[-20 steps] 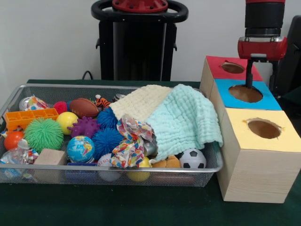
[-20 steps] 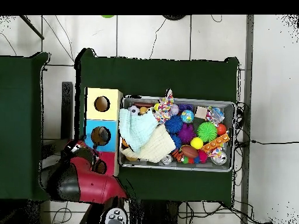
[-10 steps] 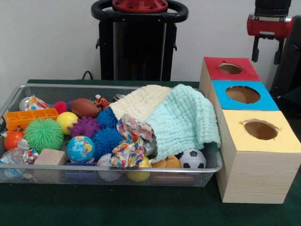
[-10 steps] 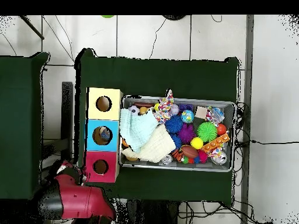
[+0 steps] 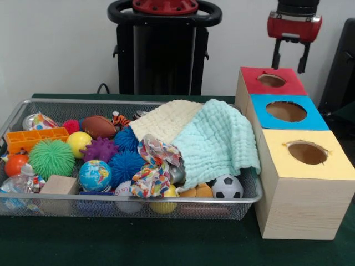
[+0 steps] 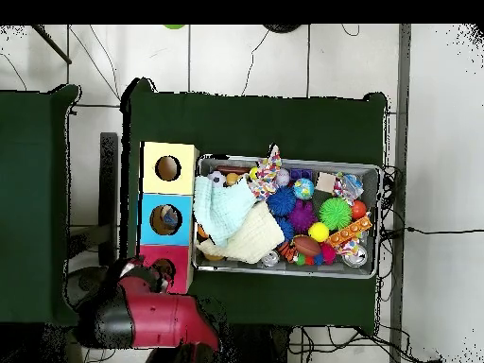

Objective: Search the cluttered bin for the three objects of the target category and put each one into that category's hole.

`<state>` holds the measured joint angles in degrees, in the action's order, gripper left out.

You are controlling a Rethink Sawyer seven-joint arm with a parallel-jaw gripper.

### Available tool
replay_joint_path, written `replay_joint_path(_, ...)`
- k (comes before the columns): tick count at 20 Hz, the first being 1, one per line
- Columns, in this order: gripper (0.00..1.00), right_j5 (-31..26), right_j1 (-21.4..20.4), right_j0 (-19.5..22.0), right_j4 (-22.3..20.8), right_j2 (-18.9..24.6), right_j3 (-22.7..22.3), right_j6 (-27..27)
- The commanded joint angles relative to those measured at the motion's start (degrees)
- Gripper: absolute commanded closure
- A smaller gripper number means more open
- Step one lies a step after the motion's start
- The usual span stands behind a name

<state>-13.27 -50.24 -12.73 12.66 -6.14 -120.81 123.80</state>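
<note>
In the front view the wire mesh bin (image 5: 244, 202) fills the near left of the green table; along its near wall sit a soccer ball (image 5: 227, 187), a yellow ball half hidden behind the mesh, a globe ball (image 5: 95, 175), a wooden block (image 5: 59, 185) and a crumpled clear plastic piece at the left end that is hard to make out; a patterned cloth (image 5: 152, 169) lies bunched over the middle; behind it come blue spiky balls (image 5: 125, 164), a purple spiky ball (image 5: 98, 148), a green spiky ball (image 5: 51, 158), a yellow ball and an orange tray (image 5: 36, 138); a mint cloth (image 5: 218, 143) and a cream cloth (image 5: 166, 119) drape over the right half of the bin and hide whatever lies under them, the mint one hanging over the rim; a small football (image 5: 99, 127) lies near the far wall.

Just right of the bin stands the wooden box with three holes: the yellow hole (image 5: 307, 153) nearest, then the blue hole (image 5: 288, 111), then the red hole (image 5: 272, 80); their insides are brown and something bluish can be made out in the blue one from overhead.

Farthest, the gripper (image 5: 289, 57) hangs above the red hole, its two fingers spread apart with nothing between them; the arm above is cut off by the top edge; in the overhead view the red arm (image 6: 151, 317) covers the gripper and part of the red hole.
</note>
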Motion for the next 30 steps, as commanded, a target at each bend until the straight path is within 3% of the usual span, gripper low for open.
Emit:
replay_joint_path(1,0.0,6.51,3.11,9.92,-8.72,4.74,4.25,-3.14)
replay_joint_path(6,0.0,9.69,6.45,17.57,-15.1,7.34,7.13,-4.29)
replay_joint_path(12,0.0,8.86,8.53,26.74,-22.59,10.99,12.21,-7.0)
replay_joint_path(19,0.0,8.13,9.08,31.05,-28.75,12.48,14.88,-5.76)
replay_joint_path(30,0.0,7.05,13.03,43.95,-40.59,19.03,21.85,-9.87)
